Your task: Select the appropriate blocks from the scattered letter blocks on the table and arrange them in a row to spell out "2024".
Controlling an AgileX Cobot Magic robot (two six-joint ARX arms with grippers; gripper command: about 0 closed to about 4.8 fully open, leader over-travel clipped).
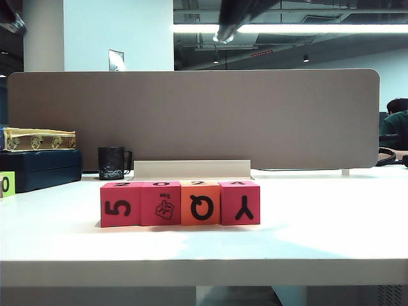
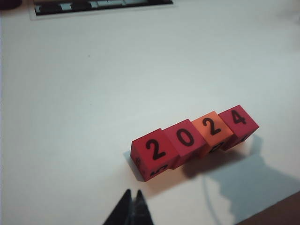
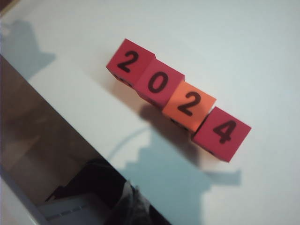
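Observation:
Four blocks stand touching in a row on the white table (image 1: 331, 223). From the front they show 5 (image 1: 120, 204), a tree (image 1: 161, 203), Q on the orange one (image 1: 200, 203) and Y (image 1: 240, 203). Their tops read 2 (image 2: 152, 152), 0 (image 2: 186, 139), 2 (image 2: 213, 127), 4 (image 2: 239, 119). My left gripper (image 2: 132, 193) hangs shut and empty, well back from the row's "2" end. My right gripper (image 3: 133, 202) is a dark blur over the table's front edge, apart from the blocks (image 3: 188, 105), holding nothing. A blurred arm part (image 1: 228, 29) shows at the exterior view's top.
A black mug (image 1: 113, 163) and a white strip (image 1: 191, 169) stand behind the row, before the grey-brown divider (image 1: 191, 115). At far left are a lime-green block marked 0 (image 1: 6, 185) and a dark case (image 1: 41, 169) with a yellow box (image 1: 38, 139) on it.

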